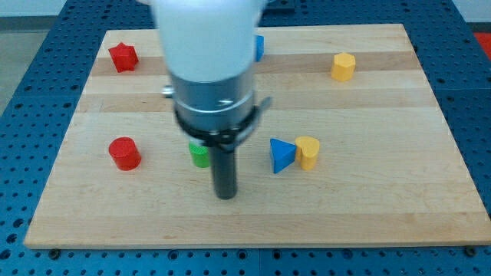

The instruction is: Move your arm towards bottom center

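My tip point(225, 195) rests on the wooden board point(368, 199) near the view's bottom centre. A green block point(199, 156), partly hidden by the rod, lies just up and to the left of the tip. A blue triangular block point(281, 155) and a yellow block point(308, 152) touch each other to the right of the tip. A red cylinder point(123, 152) sits to the left. A red star-shaped block point(122, 57) is at the top left, a yellow hexagonal block point(343, 67) at the top right. A blue block point(259, 47) peeks from behind the arm.
The arm's white and dark body point(211, 69) covers the top centre of the board. A blue perforated table point(468, 31) surrounds the board.
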You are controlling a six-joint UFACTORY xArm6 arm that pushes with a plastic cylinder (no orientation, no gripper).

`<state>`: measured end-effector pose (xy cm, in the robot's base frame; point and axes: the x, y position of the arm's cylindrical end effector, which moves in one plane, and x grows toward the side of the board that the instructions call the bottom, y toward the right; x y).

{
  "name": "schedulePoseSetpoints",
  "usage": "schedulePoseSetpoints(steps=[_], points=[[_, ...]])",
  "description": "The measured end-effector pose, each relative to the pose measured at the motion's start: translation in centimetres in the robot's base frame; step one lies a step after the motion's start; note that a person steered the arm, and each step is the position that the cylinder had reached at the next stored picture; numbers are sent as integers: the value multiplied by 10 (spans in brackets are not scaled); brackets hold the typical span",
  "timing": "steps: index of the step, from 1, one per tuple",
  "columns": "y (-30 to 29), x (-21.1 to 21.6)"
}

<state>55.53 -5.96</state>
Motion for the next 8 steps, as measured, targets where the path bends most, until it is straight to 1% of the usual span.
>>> schedulePoseSetpoints(steps=[1,2,3,7,8], points=[[-22,0],[-22,14],[-22,63],[-21,63],[33,37]])
